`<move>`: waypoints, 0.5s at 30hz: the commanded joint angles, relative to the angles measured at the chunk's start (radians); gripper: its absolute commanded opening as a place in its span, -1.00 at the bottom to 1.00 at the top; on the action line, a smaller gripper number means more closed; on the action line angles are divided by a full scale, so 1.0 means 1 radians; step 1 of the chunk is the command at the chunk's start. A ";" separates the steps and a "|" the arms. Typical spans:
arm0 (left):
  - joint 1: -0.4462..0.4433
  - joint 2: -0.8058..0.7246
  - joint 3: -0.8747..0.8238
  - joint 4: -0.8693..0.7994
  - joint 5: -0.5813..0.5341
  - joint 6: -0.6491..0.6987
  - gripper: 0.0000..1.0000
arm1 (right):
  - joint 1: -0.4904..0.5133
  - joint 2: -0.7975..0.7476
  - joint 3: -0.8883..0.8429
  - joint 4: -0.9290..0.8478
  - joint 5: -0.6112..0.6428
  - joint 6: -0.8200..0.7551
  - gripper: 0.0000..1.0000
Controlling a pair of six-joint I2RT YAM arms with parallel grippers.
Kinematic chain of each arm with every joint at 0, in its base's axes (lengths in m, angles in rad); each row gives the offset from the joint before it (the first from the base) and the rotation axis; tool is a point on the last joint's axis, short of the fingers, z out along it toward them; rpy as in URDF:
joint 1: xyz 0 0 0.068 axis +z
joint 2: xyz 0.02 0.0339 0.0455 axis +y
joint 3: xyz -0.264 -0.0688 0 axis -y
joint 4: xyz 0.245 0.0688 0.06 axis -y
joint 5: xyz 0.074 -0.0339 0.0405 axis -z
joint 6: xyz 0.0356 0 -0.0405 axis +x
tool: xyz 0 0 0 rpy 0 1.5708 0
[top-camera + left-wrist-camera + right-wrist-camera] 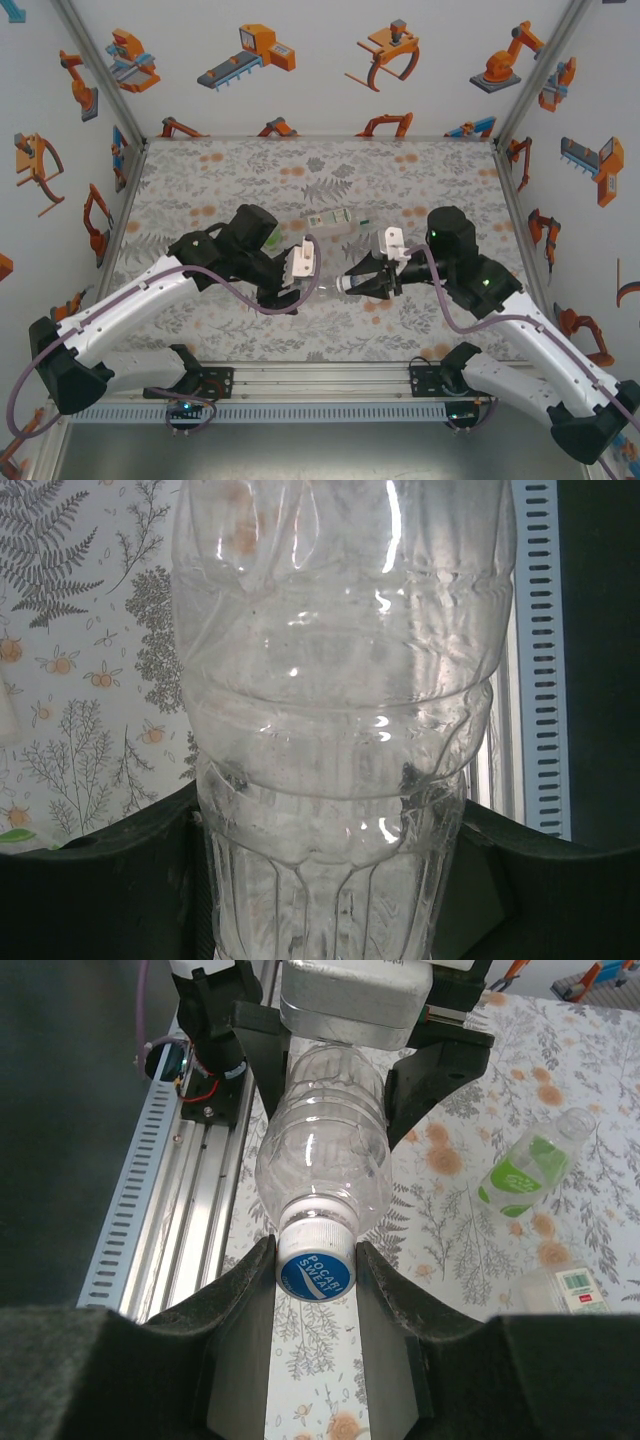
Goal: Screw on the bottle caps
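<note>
A clear bottle hangs tilted above the table between my two arms. My left gripper is shut on its ribbed body, with a dark finger on each side. A white cap with a blue top sits on the bottle's neck. My right gripper is shut on that cap, one pad against each side. From above, the left gripper and the right gripper face each other across the bottle.
A bottle with a green-and-white label lies on the floral table, its mouth open. A clear labelled bottle lies just beyond the grippers. The aluminium rail runs along the near edge, and walls close in the sides.
</note>
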 commanded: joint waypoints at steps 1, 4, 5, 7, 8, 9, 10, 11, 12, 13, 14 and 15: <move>-0.001 0.001 0.044 0.047 0.063 0.022 -1.00 | 0.014 0.031 0.037 -0.003 -0.019 0.073 -0.97; -0.001 -0.009 0.036 0.064 0.035 0.021 -1.00 | 0.014 0.049 0.055 -0.004 -0.013 0.169 -1.00; -0.001 -0.014 0.031 0.072 0.028 0.021 -1.00 | 0.013 0.054 0.056 0.001 -0.006 0.206 -1.00; -0.001 -0.023 0.020 0.092 0.016 0.017 -1.00 | 0.014 0.060 0.055 0.020 0.020 0.297 -1.00; -0.001 -0.027 0.014 0.103 0.009 0.013 -1.00 | 0.013 0.059 0.051 0.035 0.028 0.346 -1.00; -0.001 -0.033 0.008 0.119 0.003 0.006 -1.00 | 0.013 0.060 0.043 0.060 0.036 0.402 -1.00; -0.001 -0.038 -0.001 0.133 -0.002 0.004 -1.00 | 0.014 0.060 0.033 0.090 0.044 0.472 -1.00; -0.001 -0.041 -0.006 0.143 -0.008 0.002 -1.00 | 0.013 0.057 0.025 0.116 0.057 0.529 -1.00; -0.001 -0.046 -0.012 0.154 -0.016 -0.003 -1.00 | 0.013 0.056 0.013 0.146 0.077 0.603 -1.00; -0.001 -0.048 -0.016 0.161 -0.021 -0.007 -1.00 | 0.013 0.056 0.003 0.170 0.105 0.668 -1.00; -0.001 -0.050 -0.018 0.169 -0.026 -0.007 -1.00 | 0.014 0.055 -0.008 0.197 0.139 0.744 -1.00; -0.001 -0.052 -0.021 0.174 -0.029 -0.010 -1.00 | 0.013 0.055 -0.019 0.219 0.173 0.822 -1.00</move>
